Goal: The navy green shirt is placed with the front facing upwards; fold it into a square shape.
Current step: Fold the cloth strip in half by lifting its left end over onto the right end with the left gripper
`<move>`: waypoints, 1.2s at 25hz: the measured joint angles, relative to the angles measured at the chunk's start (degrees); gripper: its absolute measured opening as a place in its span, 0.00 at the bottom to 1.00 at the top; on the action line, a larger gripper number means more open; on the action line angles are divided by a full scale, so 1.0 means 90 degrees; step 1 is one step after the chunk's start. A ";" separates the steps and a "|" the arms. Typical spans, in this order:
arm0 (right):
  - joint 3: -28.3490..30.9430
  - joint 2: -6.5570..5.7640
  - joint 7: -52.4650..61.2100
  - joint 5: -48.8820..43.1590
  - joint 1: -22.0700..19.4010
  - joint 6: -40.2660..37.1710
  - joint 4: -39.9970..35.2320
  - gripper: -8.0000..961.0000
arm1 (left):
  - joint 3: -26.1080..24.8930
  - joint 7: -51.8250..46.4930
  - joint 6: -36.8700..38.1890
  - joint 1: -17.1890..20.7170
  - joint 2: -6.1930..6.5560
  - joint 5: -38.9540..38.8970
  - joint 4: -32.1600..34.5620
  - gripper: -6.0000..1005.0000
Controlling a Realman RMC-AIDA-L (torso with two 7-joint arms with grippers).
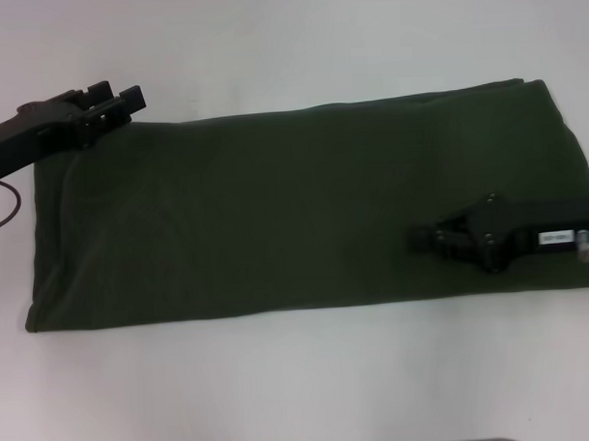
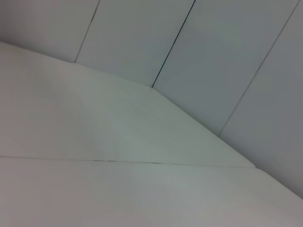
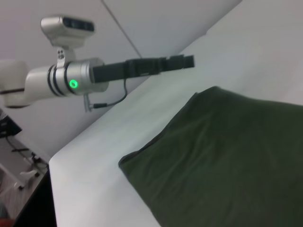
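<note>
The navy green shirt (image 1: pixel 304 206) lies long-axis left-right on the bench (image 1: pixel 301 394). Right gripper (image 1: pixel 423 239) hovers over its right part, nearer, holding nothing; left gripper (image 1: pixel 116 99) at far-left corner, open & empty.

Bare table (image 1: pixel 301 394) around shirt (image 1: pixel 275 211)

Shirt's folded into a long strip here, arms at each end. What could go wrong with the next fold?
The shirt is still an oblong, not square. The right gripper sits inward of the right edge, so it may grab too few layers. The left gripper hovers past the far left corner and could miss the cloth.
</note>
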 joint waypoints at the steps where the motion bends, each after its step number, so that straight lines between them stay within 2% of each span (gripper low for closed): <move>1: -0.0083 0.0039 0.0004 -0.0002 0.0034 0.0073 0.0005 0.19 | -0.0001 0.0004 0.0000 -0.0001 0.0000 -0.0001 -0.0002 0.58; 4: -0.0312 0.0083 0.0004 -0.0004 0.0123 0.0393 0.0142 0.12 | 0.0001 0.0011 -0.0001 -0.0003 0.0000 -0.0007 -0.0005 0.58; 8: -0.0599 0.0073 -0.0026 -0.0006 0.0218 0.0907 0.0451 0.04 | 0.0008 0.0015 -0.0001 -0.0003 0.0000 -0.0010 -0.0014 0.58; 18: -0.0979 0.0090 -0.0043 -0.0013 0.0249 0.1534 0.0648 0.04 | 0.0005 0.0034 -0.0145 -0.0051 0.0000 -0.0013 -0.0069 0.58; 30: -0.1013 0.0098 -0.0076 0.0029 0.0254 0.1485 0.0621 0.04 | 0.0002 0.0182 -0.0265 -0.0095 0.0000 -0.0013 -0.0157 0.58</move>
